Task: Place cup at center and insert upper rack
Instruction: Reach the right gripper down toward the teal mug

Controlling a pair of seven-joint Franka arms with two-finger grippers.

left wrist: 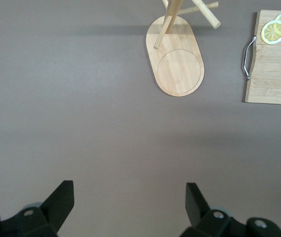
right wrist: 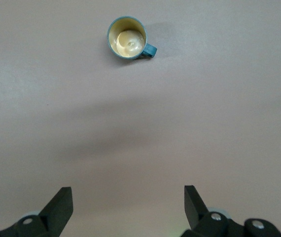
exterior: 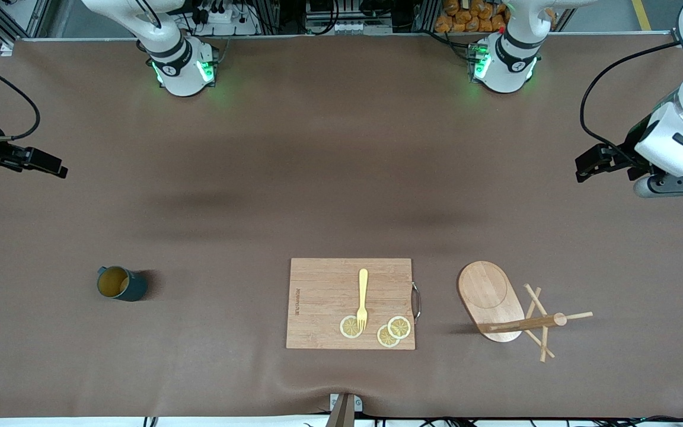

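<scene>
The dark teal cup (exterior: 121, 283) stands upright on the table toward the right arm's end, its tan inside showing; it also shows in the right wrist view (right wrist: 126, 38). The wooden rack (exterior: 490, 299) with oval base, post and crossing pegs stands toward the left arm's end; it also shows in the left wrist view (left wrist: 177, 64). My right gripper (exterior: 51, 166) hangs open and empty over bare table, apart from the cup; its jaws (right wrist: 128, 195) stand wide. My left gripper (exterior: 584, 166) hangs open and empty over bare table, apart from the rack; its jaws (left wrist: 129, 195) stand wide.
A rectangular wooden cutting board (exterior: 324, 284) with a metal handle lies between cup and rack, near the table's front edge. On it lie a yellow fork (exterior: 363, 293) and three lemon slices (exterior: 350, 327). The arms' bases stand along the table's back edge.
</scene>
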